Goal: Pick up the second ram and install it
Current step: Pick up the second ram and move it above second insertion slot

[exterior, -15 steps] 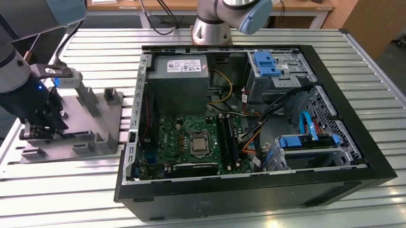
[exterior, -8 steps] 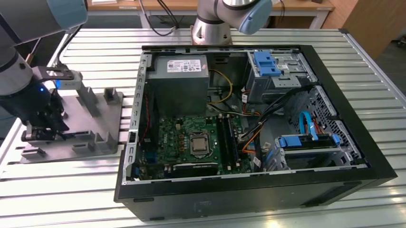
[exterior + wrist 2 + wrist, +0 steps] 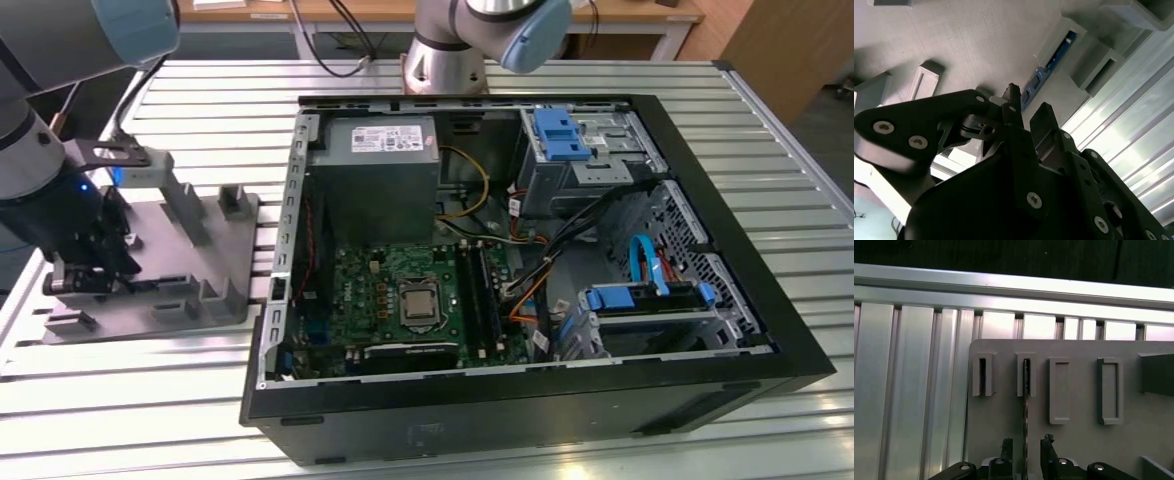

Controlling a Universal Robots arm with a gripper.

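1. In the exterior view the arm (image 3: pixel 40 170) reaches down over the grey fixture block (image 3: pixel 220 265), which sits on the slatted metal desk (image 3: pixel 134 400) at the exterior view's left.
2. The open computer case (image 3: pixel 534 400) stands just beside the block on the exterior view's right. Its motherboard (image 3: pixel 387 290) is exposed, well apart from the jaws.
3. In the first wrist view I see the second ram (image 3: pixel 1025 405) edge-on, a thin dark line standing upright on its long edge on the block (image 3: pixel 999 415).
4. The far end of the ram sits in a narrow slotted post (image 3: pixel 1026 375). Its near end runs down between the two fingers (image 3: pixel 1006 446).
5. The jaws are spread apart with one finger on each side of the stick. I can see a gap on both sides, so they straddle the stick without clamping it.
6. The second wrist view looks along the fingers (image 3: pixel 1043 117). From here the ram (image 3: pixel 1048 62) shows its flat side with blue patches and slants away from the fingertips toward a grey post.
7. The ram is seated in the fixture block, not in the case.
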